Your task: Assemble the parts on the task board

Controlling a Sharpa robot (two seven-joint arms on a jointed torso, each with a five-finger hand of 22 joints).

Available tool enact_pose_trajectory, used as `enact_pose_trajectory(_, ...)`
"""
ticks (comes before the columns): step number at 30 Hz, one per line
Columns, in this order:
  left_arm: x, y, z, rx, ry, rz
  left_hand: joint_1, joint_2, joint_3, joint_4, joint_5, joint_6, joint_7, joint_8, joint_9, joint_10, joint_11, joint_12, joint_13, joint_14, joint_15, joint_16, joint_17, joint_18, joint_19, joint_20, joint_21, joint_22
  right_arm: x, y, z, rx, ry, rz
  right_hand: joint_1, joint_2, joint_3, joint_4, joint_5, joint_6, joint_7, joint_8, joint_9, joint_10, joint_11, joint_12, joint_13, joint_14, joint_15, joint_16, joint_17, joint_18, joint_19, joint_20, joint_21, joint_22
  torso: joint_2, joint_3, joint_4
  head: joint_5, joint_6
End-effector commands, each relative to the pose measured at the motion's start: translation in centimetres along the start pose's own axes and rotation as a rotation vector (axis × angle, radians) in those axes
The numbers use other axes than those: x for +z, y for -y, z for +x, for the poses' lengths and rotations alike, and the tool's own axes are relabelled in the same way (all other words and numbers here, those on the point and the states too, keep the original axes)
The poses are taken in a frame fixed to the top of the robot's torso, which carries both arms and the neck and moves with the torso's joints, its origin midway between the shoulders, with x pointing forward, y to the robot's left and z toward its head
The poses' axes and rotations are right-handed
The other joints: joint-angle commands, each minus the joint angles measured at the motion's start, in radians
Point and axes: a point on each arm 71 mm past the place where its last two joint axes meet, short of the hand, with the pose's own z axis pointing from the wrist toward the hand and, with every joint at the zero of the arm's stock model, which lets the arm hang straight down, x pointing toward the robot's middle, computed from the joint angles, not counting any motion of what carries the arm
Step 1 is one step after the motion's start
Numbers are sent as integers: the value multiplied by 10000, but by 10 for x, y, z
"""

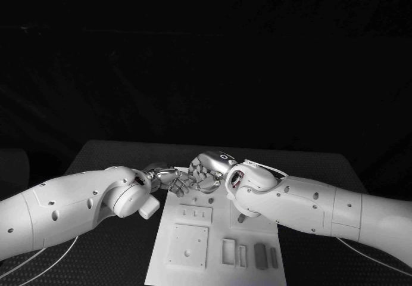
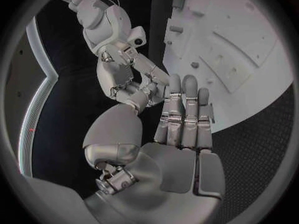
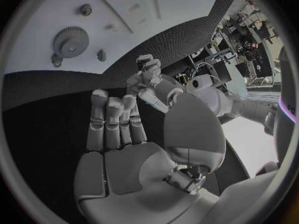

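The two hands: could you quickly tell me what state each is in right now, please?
Left hand: mostly closed, fingers curled, holding nothing.
Right hand: mostly closed, fingers curled, holding nothing.

The board (image 1: 193, 250) lies mid-worktop (image 1: 112, 155). Above its far end the left hand (image 1: 170, 179) and right hand (image 1: 209, 170) meet, left beside right. A gear (image 3: 70, 42) sits on the board.

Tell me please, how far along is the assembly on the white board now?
Done: one gear sits on the task board. In hand: nothing I can see; the left hand and the right hand meet over the board's far end, palms empty. Left: probably most of it, since the slots near the robot look unfilled.
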Motion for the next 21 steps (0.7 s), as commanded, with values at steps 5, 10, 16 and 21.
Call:
enact_pose_trajectory(5,1,1,5,369,-377,6,308,73,101,-368,305,88,-28,50,152,-27,-6,133,117,-48,-34,96,4,-209,-16,-69,52,168,1,-3,1,35,-59,-216,59,86,18,51,73,119,34,42,19,63,5,38,11,27,-77,24,10,133,60,-40,44,166,1,9,8,5,-30)
enact_pose_trajectory(10,0,1,4,470,-294,2,305,89,127,-470,906,171,-72,110,329,-10,-35,241,223,-23,-48,174,-3,-209,-14,-59,74,175,0,-1,0,37,-39,-165,55,81,11,47,75,111,37,33,19,59,6,34,9,24,-77,20,9,133,56,-41,45,165,0,10,1,10,-52)
enact_pose_trajectory(16,0,0,1,497,-176,-24,210,153,111,-451,1136,259,-120,175,502,57,-80,359,322,26,-84,250,-5,-209,-15,-67,94,179,-1,2,0,42,-78,-121,40,57,-8,32,73,66,52,-4,17,36,19,17,5,4,-70,0,3,133,31,-40,38,160,-5,7,-4,10,-49)
enact_pose_trajectory(21,0,-2,0,563,-91,-122,157,177,106,-448,1221,300,-145,199,577,89,-101,410,364,43,-104,275,-10,-209,-32,-69,102,184,-2,5,0,227,-95,-97,-14,6,-73,8,100,-80,111,-111,3,-50,77,-30,-7,-66,-24,-56,-15,133,-53,-19,0,143,-8,9,1,-13,-52)
